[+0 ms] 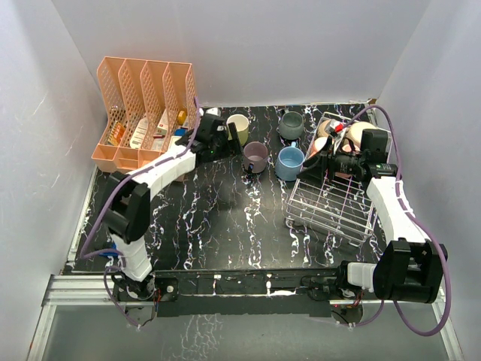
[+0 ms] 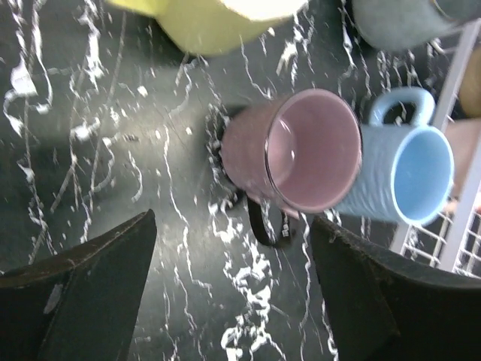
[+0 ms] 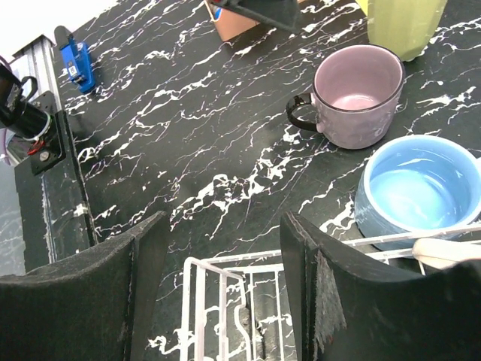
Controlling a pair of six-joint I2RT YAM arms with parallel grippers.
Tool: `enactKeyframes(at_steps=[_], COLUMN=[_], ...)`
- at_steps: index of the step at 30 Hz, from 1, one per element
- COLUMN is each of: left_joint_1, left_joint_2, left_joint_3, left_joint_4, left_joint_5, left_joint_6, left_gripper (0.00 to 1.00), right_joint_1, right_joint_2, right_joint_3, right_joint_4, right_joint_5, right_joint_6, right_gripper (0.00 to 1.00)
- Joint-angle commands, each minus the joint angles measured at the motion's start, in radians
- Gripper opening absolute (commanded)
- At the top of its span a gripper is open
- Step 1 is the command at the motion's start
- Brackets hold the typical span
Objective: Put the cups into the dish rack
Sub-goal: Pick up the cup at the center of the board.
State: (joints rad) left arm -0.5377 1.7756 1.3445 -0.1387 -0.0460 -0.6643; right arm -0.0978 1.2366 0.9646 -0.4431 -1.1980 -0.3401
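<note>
Four cups stand on the black marbled table: yellow-green (image 1: 239, 128), grey (image 1: 291, 125), mauve (image 1: 255, 156) and light blue (image 1: 289, 162). The wire dish rack (image 1: 334, 199) lies at the right; pale cups (image 1: 359, 134) at its far end are partly hidden by my right arm. My left gripper (image 1: 218, 135) is open and empty, beside the yellow-green cup; its wrist view shows the mauve cup (image 2: 301, 154) ahead of the gripper (image 2: 233, 293). My right gripper (image 1: 319, 162) is open and empty over the rack's left rim (image 3: 225, 301), near the light blue cup (image 3: 417, 188).
A peach slotted organizer (image 1: 143, 113) with small items stands at the back left. White walls close in the back and sides. A blue clamp (image 3: 75, 60) sits at the table's near edge.
</note>
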Motion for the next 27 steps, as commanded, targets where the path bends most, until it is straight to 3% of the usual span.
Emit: enactKeyframes(at_steps=[1,8,13,23,27], left_joint_1=[0.006,-0.009,-0.019,-0.031,-0.035], left_joint_2=[0.105,0.298,0.333,0.426,0.460], left_joint_3=[0.207,0.480,0.521,0.601,0.639], left_joint_4=[-0.189,-0.319,-0.296,-0.332,-0.360], left_joint_5=[-0.128,-0.092,-0.035,0.022,0.008], left_joint_6=[0.078,0.243,0.338,0.348,0.358], left_gripper=[0.75,0.64,0.63,0.55,0.45], right_joint_1=[0.003,0.002,0.002,0.002,0.002], right_joint_2=[-0.027,-0.041,-0.036,-0.029,-0.028], right_joint_3=[-0.007,-0.020,-0.021,-0.023,-0.024], right_joint_4=[0.077,0.099,0.101,0.102,0.101], right_joint_5=[0.041,0.057,0.060,0.066,0.063], right_joint_6=[0.040,0.054,0.055,0.054,0.053], right_gripper=[0.63,0.63,0.63,0.64,0.64])
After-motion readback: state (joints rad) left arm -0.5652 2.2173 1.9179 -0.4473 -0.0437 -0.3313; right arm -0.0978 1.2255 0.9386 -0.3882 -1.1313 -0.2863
